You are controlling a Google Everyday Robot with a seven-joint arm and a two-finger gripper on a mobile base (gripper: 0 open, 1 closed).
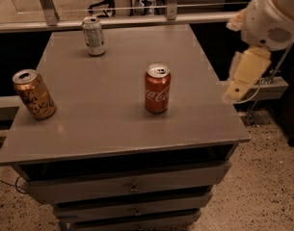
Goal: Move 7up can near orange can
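Observation:
The 7up can [94,35], pale silver-white with a silver top, stands upright at the far left of the grey table top [113,114]. The orange can [34,94], golden with dark cursive lettering, stands at the table's left edge, nearer to me. The two cans are well apart. My gripper [232,94] hangs at the end of the cream-coloured arm [272,18], off the table's right edge, level with the red can and far from both task cans. It holds nothing that I can see.
A red Coca-Cola can [157,88] stands upright in the middle of the table. The table has drawers [132,189] below its front edge. A rail with metal posts [45,4] runs behind it. A speckled floor [267,186] lies to the right.

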